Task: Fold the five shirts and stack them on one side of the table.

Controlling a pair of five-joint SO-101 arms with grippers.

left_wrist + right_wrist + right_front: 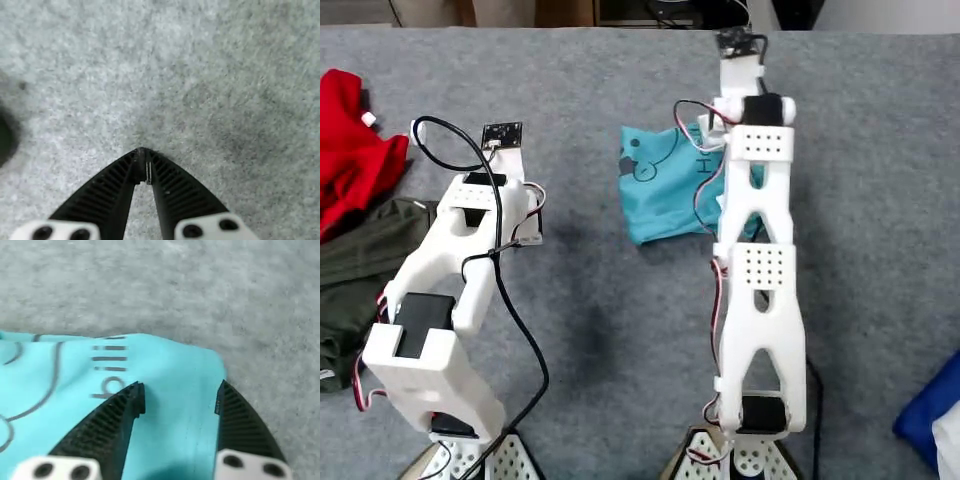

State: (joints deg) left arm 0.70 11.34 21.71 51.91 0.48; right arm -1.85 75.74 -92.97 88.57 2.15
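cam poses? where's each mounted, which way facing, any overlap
High view: fixed overhead, facing down on the table; both arms show, right arm over the teal shirt.
Left wrist view: on the left wrist, facing down at bare table; shut left tool shows.
Right wrist view: on the right wrist, facing down at the teal shirt; open right tool shows.
Shared: teal shirt, high and right wrist views.

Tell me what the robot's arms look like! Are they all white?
Mostly. Both the left arm and the right arm are white plastic with black motor blocks. A thick black cable loops along the left one; thin red wires run down the right one. The left tool and right tool have black ribbed fingers on white bases.
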